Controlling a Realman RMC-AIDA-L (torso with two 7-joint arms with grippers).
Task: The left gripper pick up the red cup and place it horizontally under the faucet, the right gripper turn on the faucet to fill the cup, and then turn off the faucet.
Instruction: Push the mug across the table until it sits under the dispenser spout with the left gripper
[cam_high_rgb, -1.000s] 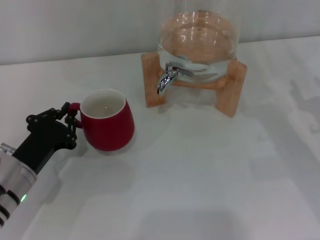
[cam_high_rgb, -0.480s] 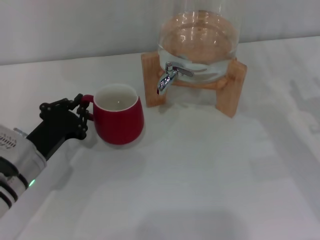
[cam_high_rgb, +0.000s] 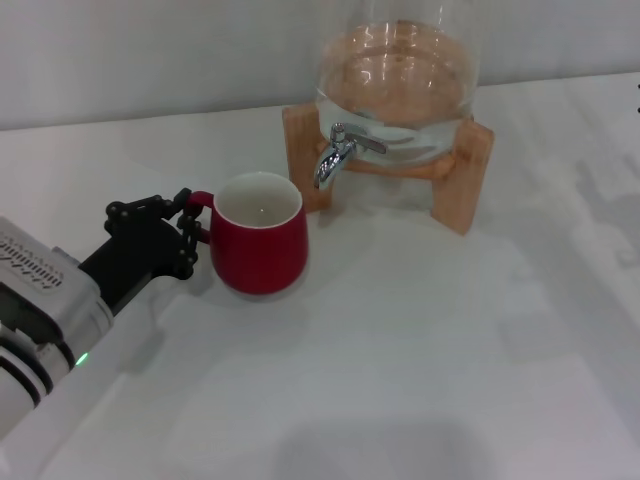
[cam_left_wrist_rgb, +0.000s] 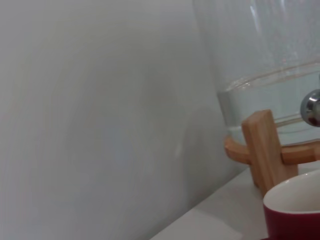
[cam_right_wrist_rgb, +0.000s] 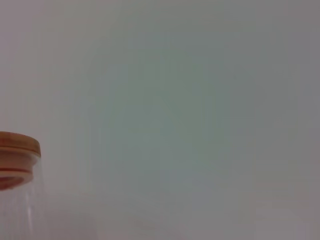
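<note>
The red cup (cam_high_rgb: 262, 250) stands upright on the white table, in front and to the left of the faucet (cam_high_rgb: 338, 154). My left gripper (cam_high_rgb: 194, 232) comes in from the left and is shut on the cup's small loop handle. The chrome spout curves down from the clear glass jar (cam_high_rgb: 396, 80), a little beyond the cup's rim and to its right. In the left wrist view the cup's rim (cam_left_wrist_rgb: 295, 207) shows low down, with an edge of the faucet (cam_left_wrist_rgb: 312, 107) above it. My right gripper is out of view.
The jar holds water and rests on a wooden stand (cam_high_rgb: 462, 175) at the back of the table (cam_high_rgb: 420, 360). A grey wall rises behind it. The right wrist view shows only the jar's wooden lid (cam_right_wrist_rgb: 17, 149) against the wall.
My left gripper has carried the red cup to the right and slightly nearer, closer to the faucet. The cup has stayed upright, and the jar and stand have not moved.
</note>
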